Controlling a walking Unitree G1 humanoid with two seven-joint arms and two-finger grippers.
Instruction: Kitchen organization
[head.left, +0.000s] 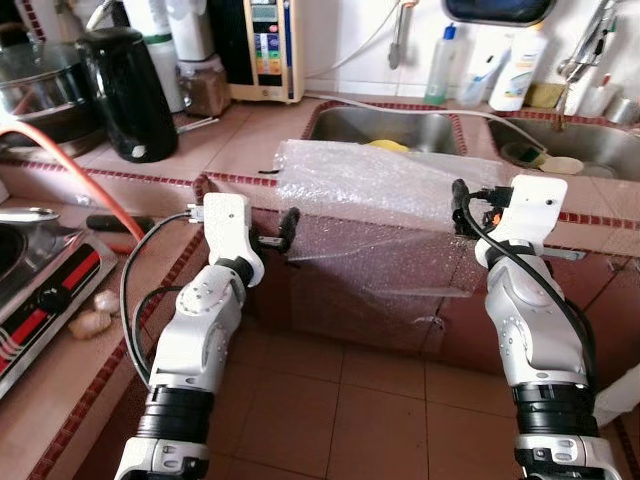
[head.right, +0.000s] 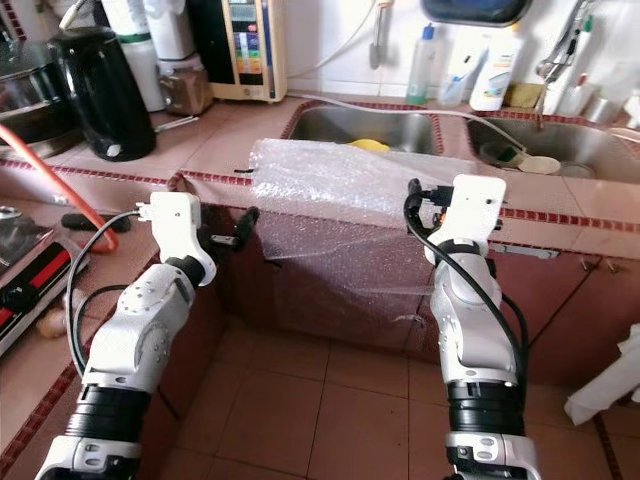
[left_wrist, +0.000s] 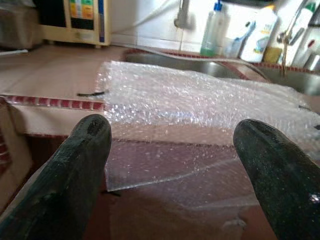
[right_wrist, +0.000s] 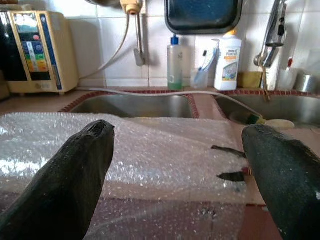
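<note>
Both the left gripper (head.left: 283, 232) and right gripper (head.left: 462, 207) are spread wide and empty, the bubble wrap (head.left: 380, 185) draped over the counter edge (head.left: 150, 178) just ahead, apparently lined up to grasp it.

Clear bubble wrap (head.left: 370, 185), black kettle (head.left: 128, 92)

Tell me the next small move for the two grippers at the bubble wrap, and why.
Probably ease both forward and close on the sheet's edges. The bubble wrap drapes over the counter edge before the sink, and the left gripper and right gripper are both open, facing it, holding nothing.
</note>
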